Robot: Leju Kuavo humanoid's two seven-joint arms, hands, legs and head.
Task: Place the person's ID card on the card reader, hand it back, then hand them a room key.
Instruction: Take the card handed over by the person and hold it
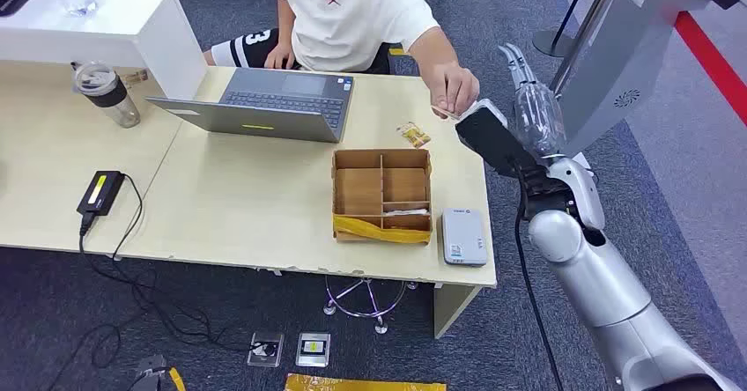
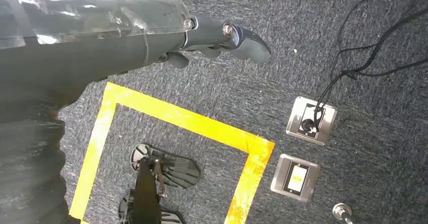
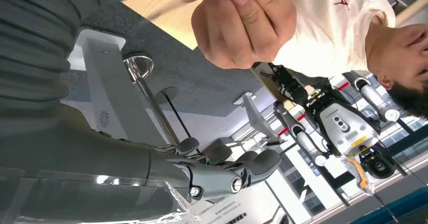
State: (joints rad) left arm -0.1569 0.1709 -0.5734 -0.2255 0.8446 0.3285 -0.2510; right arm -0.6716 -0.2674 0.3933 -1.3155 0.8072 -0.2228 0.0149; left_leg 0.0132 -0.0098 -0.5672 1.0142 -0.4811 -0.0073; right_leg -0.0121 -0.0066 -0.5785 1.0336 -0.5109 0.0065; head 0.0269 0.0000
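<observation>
Person's hand (image 1: 454, 87) pinches the card (image 1: 440, 109) just beside the open right robot hand (image 1: 528, 100).

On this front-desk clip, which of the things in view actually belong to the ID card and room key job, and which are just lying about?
Part of the job:
card reader
divided cardboard box
person's hand, holding something small
right hand, raised toward it

Lying about:
laptop
tumbler
black adapter
small yellow packet
floor sockets
</observation>
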